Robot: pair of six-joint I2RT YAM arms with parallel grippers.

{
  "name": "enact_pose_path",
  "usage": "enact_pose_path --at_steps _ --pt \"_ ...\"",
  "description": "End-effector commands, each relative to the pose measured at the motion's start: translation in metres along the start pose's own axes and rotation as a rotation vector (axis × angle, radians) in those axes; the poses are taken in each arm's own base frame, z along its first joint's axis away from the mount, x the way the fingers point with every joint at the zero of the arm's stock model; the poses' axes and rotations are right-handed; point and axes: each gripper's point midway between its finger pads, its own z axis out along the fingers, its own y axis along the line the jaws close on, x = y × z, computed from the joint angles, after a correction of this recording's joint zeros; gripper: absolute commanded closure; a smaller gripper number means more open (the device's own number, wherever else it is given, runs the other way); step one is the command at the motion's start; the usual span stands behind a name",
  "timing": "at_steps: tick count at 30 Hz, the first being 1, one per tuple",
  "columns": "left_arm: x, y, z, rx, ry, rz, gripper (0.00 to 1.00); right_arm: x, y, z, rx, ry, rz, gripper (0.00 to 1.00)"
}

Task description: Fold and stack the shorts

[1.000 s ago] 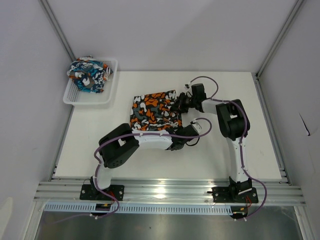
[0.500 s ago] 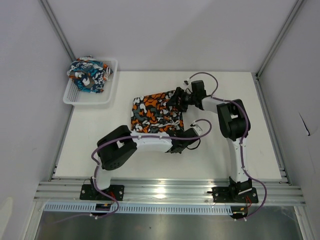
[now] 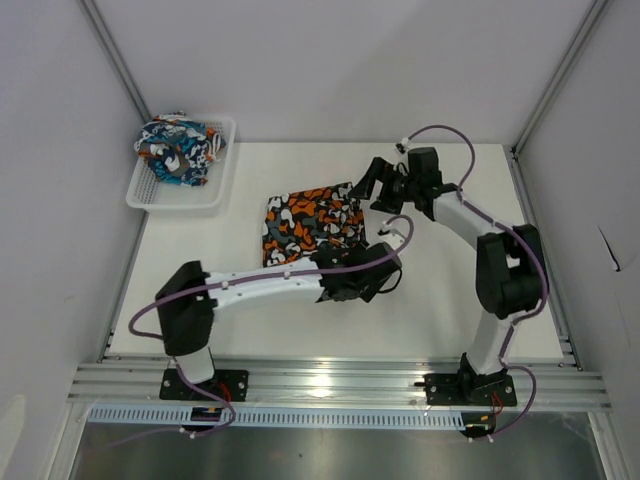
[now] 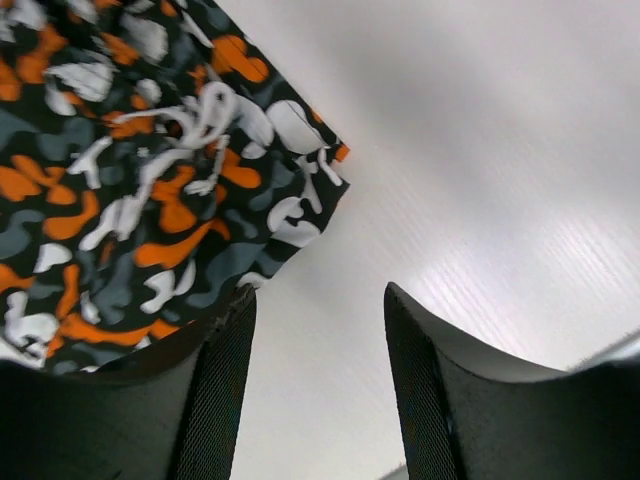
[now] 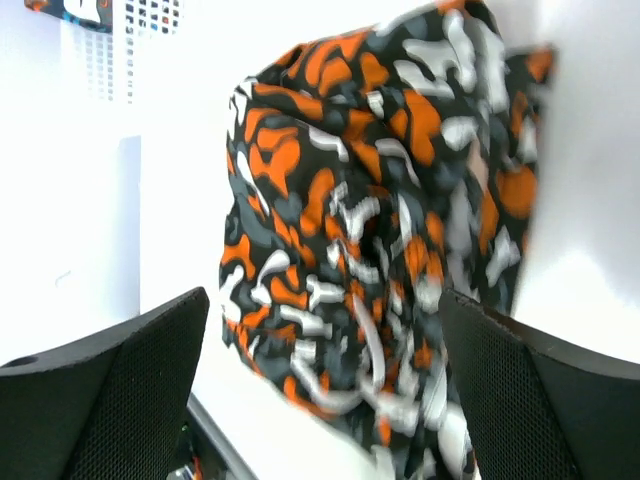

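The orange, black, grey and white camouflage shorts [image 3: 310,222] lie folded into a rough square on the white surface [image 3: 200,250], just above the centre of the overhead frame. The blue-teal cartoon-print shorts [image 3: 178,150] sit bunched in the white mesh basket [image 3: 175,203] at the upper left, well apart from them. The left fingers [image 4: 215,400] are spread with only bare surface between them. They sit at the lower right corner of the camouflage shorts, and one pad seems to overlap the hem, though the wrist view does not show whether it touches. The right fingers [image 5: 130,390] are spread wide and grip nothing, poised beside the upper right edge of the same shorts.
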Motion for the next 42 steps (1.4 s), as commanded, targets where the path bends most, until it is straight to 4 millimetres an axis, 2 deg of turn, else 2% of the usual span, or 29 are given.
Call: enact_pose_path --at_steps 1,2,3,4,5,6,7,8,9,11,12,15,16,18,19,20,21,22,24,26,27,29,35,40,41,42 --pt "-0.024 0.035 -0.047 -0.040 -0.083 -0.130 0.42 0.005 -0.003 -0.033 0.079 -0.093 0.081 0.00" --pt "-0.028 0.056 -0.057 -0.035 -0.096 -0.205 0.42 0.010 0.006 -0.036 0.062 -0.125 0.143 0.01" --pt "-0.026 0.067 -0.061 -0.021 -0.094 -0.255 0.42 0.032 0.003 -0.049 0.077 -0.133 0.184 0.00" --pt "-0.008 0.076 -0.057 -0.014 -0.059 -0.310 0.43 0.030 0.004 -0.054 0.093 -0.213 0.201 0.00" --pt "-0.018 0.101 -0.070 0.009 -0.112 -0.408 0.43 0.049 0.018 -0.054 0.091 -0.215 0.268 0.00" --pt "-0.017 0.113 -0.074 0.007 -0.130 -0.460 0.42 0.068 0.019 -0.062 0.107 -0.230 0.296 0.00" --pt "0.003 0.124 -0.069 -0.016 -0.105 -0.485 0.41 0.072 0.014 -0.064 0.168 -0.292 0.321 0.01" --pt "0.007 0.146 -0.071 -0.057 -0.115 -0.542 0.41 0.081 0.016 -0.065 0.203 -0.314 0.348 0.00" --pt "0.007 0.158 -0.083 -0.075 -0.147 -0.586 0.41 0.107 0.029 -0.062 0.227 -0.295 0.408 0.00" --pt "0.024 0.179 -0.088 -0.148 -0.131 -0.637 0.41 0.122 0.035 -0.061 0.270 -0.322 0.437 0.00" --pt "0.026 0.191 -0.098 -0.200 -0.159 -0.686 0.41 0.143 0.048 -0.055 0.266 -0.296 0.496 0.01" --pt "0.040 0.208 -0.113 -0.281 -0.155 -0.780 0.41 0.168 0.059 -0.040 0.281 -0.263 0.528 0.00" --pt "0.045 0.215 -0.121 -0.309 -0.167 -0.800 0.41 0.184 0.065 -0.031 0.293 -0.241 0.562 0.01" --pt "0.048 0.220 -0.128 -0.318 -0.174 -0.836 0.39 0.194 0.065 -0.023 0.315 -0.257 0.595 0.01" --pt "0.051 0.225 -0.133 -0.325 -0.181 -0.853 0.39 0.204 0.072 -0.017 0.294 -0.252 0.636 0.00" --pt "0.054 0.226 -0.136 -0.329 -0.171 -0.854 0.39 0.212 0.068 -0.010 0.294 -0.250 0.651 0.00" --pt "0.056 0.227 -0.139 -0.334 -0.171 -0.857 0.39 0.214 0.070 -0.007 0.269 -0.271 0.672 0.00" --pt "0.056 0.229 -0.142 -0.341 -0.174 -0.860 0.39 0.211 0.082 -0.002 0.197 -0.296 0.714 0.00" --pt "0.060 0.232 -0.149 -0.350 -0.179 -0.861 0.39 0.227 0.078 0.007 0.205 -0.299 0.772 0.01" --pt "0.062 0.233 -0.155 -0.355 -0.190 -0.868 0.39 0.233 0.081 0.016 0.206 -0.292 0.808 0.01" --pt "0.062 0.234 -0.158 -0.355 -0.196 -0.869 0.39 0.239 0.076 0.022 0.218 -0.291 0.818 0.00" --pt "0.064 0.235 -0.161 -0.360 -0.196 -0.869 0.39 0.239 0.080 0.027 0.180 -0.309 0.853 0.00" --pt "0.076 0.242 -0.178 -0.397 -0.245 -0.901 0.39 0.230 0.053 0.032 0.204 -0.451 0.928 0.01" --pt "0.072 0.246 -0.198 -0.380 -0.336 -0.921 0.35 0.222 0.033 0.042 0.255 -0.517 0.953 0.02" --pt "0.072 0.247 -0.199 -0.383 -0.338 -0.920 0.35 0.221 0.031 0.044 0.265 -0.520 0.952 0.03" --pt "0.072 0.247 -0.199 -0.384 -0.340 -0.919 0.35 0.221 0.028 0.046 0.269 -0.517 0.951 0.08"
